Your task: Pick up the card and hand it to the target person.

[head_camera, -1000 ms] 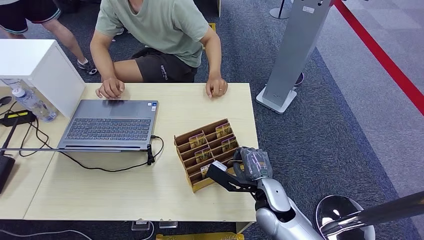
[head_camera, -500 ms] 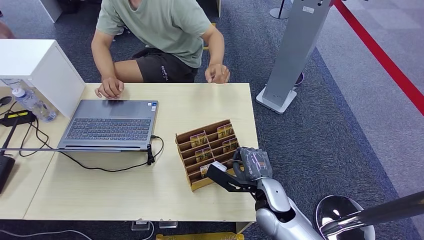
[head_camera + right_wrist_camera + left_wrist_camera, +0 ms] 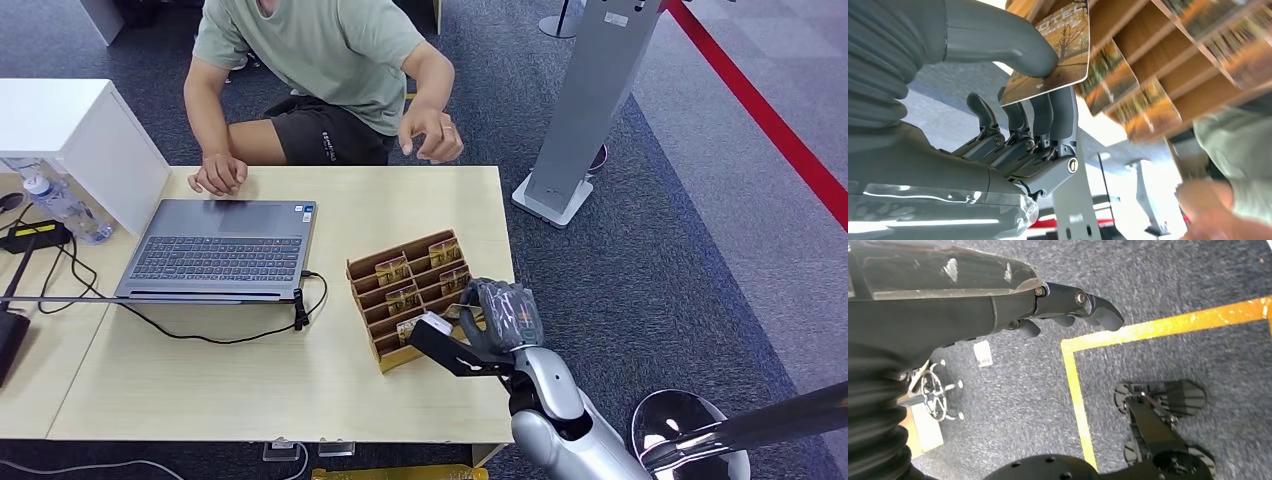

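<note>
My right hand (image 3: pixel 498 322) hovers at the near right corner of the wooden card rack (image 3: pixel 364 300) on the table. The right wrist view shows the card (image 3: pixel 1049 54), printed with an autumn scene, pinched between the thumb and the fingers (image 3: pixel 1048 115) of the right hand (image 3: pixel 1013 130), just off the rack (image 3: pixel 1168 65). In the head view the card (image 3: pixel 432 324) shows as a pale edge by the thumb. The target person (image 3: pixel 320 50) sits across the table, one hand (image 3: pixel 432 135) raised above the far edge. My left hand (image 3: pixel 998 305) hangs over the carpet, holding nothing.
An open laptop (image 3: pixel 220 250) with a cable sits left of the rack. A white box (image 3: pixel 80 130) and a water bottle (image 3: pixel 60 205) stand at the far left. A grey stand (image 3: pixel 590 100) rises right of the table (image 3: pixel 250 380). More cards (image 3: pixel 400 298) fill the rack.
The person's hand has lifted off the table's far edge into the air. My right hand with the card has risen slightly, and the rack has shifted a little.
</note>
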Motion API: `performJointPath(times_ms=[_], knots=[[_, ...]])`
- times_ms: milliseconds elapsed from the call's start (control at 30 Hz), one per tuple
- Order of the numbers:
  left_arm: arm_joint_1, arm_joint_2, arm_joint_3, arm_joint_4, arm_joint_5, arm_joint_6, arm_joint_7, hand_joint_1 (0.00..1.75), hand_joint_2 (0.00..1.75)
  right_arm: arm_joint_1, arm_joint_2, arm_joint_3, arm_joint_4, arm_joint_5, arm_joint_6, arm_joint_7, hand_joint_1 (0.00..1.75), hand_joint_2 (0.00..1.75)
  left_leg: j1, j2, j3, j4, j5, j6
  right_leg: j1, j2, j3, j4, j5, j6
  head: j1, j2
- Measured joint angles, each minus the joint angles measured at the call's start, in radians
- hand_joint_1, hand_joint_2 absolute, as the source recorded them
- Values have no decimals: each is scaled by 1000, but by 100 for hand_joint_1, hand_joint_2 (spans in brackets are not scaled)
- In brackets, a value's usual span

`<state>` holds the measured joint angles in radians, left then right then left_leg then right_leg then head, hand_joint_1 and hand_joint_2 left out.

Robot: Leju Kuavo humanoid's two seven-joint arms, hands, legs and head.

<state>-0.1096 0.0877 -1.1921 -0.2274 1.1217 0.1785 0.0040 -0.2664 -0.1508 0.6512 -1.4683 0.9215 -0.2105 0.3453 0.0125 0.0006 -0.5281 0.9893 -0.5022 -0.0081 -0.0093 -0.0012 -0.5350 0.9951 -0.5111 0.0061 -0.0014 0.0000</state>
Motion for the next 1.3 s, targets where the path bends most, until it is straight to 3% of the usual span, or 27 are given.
performJointPath(times_ms=[600, 1100, 1300], knots=[[-1, 2, 0, 0, -12, -38, -97, 0, 175, -170, 8, 4, -20, -43, -39, -27, 145, 175, 0, 0, 0, 0, 0, 0, 0, 0, 0, 0, 0, 0, 0, 0], [-12, 1, 4, 0, 29, -83, -65, 0, 175, -315, 98, 24, 194, 37, -178, -79, 145, 175, 0, 0, -1, 0, 0, 0, 0, 0, 0, 1, 0, 0, 0, 0], [-11, 1, 16, 0, 48, -103, -64, 0, 175, -339, 122, 32, 242, 44, -190, -79, 145, 175, 0, 0, -1, 0, 0, 0, 0, 0, 0, 1, 0, 0, 1, 0]])
